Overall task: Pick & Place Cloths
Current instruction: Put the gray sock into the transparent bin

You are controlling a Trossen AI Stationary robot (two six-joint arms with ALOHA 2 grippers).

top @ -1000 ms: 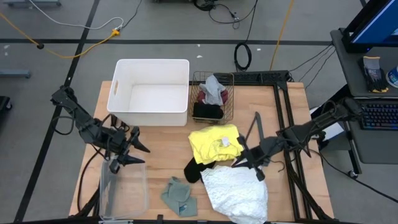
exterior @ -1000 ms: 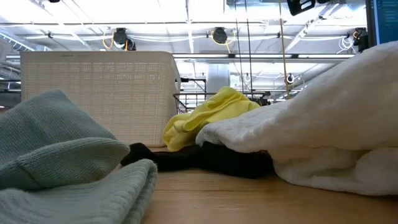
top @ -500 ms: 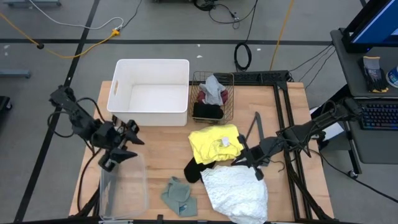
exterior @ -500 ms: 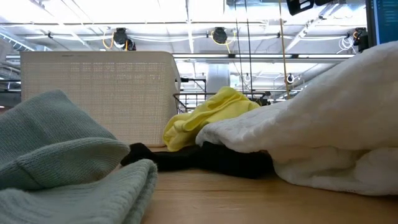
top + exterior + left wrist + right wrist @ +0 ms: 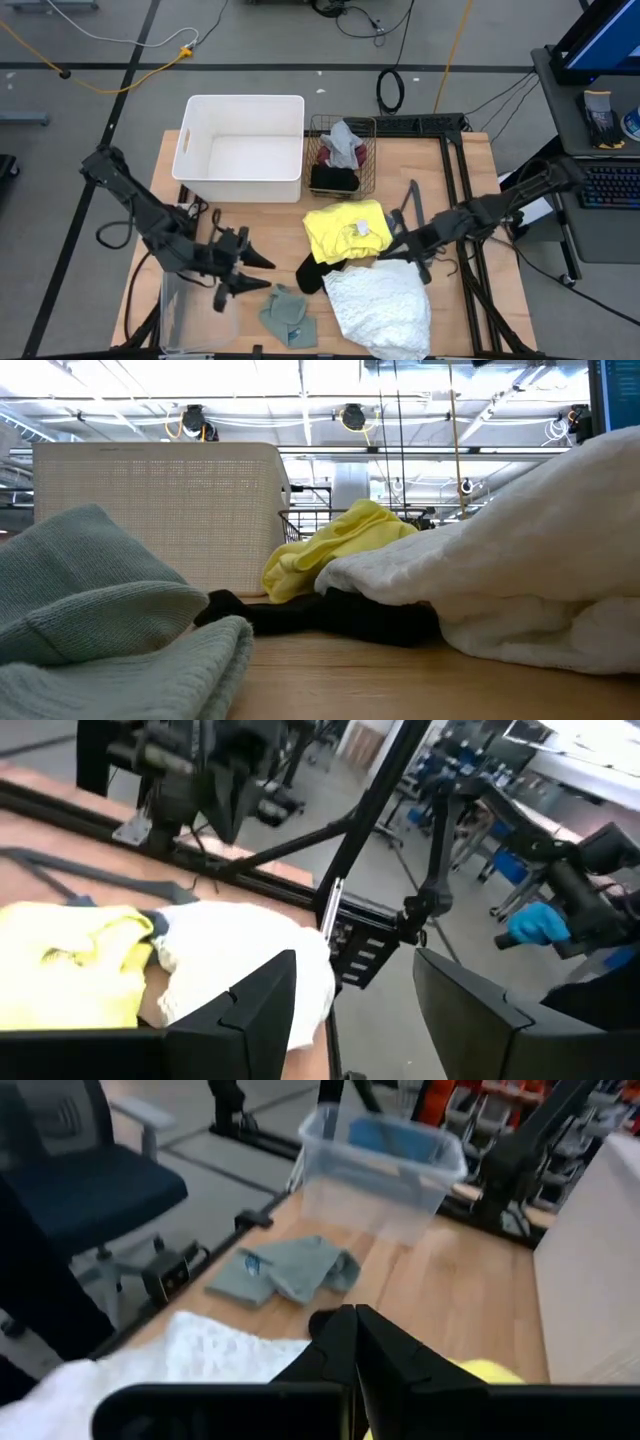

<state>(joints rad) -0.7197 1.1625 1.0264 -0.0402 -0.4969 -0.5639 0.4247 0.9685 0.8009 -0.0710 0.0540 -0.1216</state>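
The yellow cloth point(image 5: 343, 231) lies mid-table, its near edge over the black cloth point(image 5: 318, 272). The large white lacy cloth point(image 5: 380, 305) sits at the near edge. The sage-green cloth point(image 5: 288, 315) lies flat to its left. Maroon, grey and black pieces fill the wire basket point(image 5: 341, 155). My left gripper point(image 5: 265, 275) is open, high over the wood just left of the sage-green and black cloths, pointing right. My right gripper point(image 5: 385, 254) is shut, at the seam between the yellow and white cloths. The low view shows the cloths, with the white bin and wire basket behind. My right gripper has its shut fingertips point(image 5: 355, 1320) over the border of the white lacy cloth point(image 5: 220, 1345) and the yellow cloth, coming slanting down from the table's right. Whether they touch the fabric, I cannot tell.
A white bin point(image 5: 242, 148) stands at the far left of the table beside the wire basket. A clear plastic bin point(image 5: 195, 300) sits at the near left corner, under my left arm. A thin dark V-shaped bar point(image 5: 410, 203) lies right of the yellow cloth.
My left gripper has swung from above the clear bin toward the table's right and near edge, ending close to the sage-green cloth, still open. The cloths have stayed where they were.
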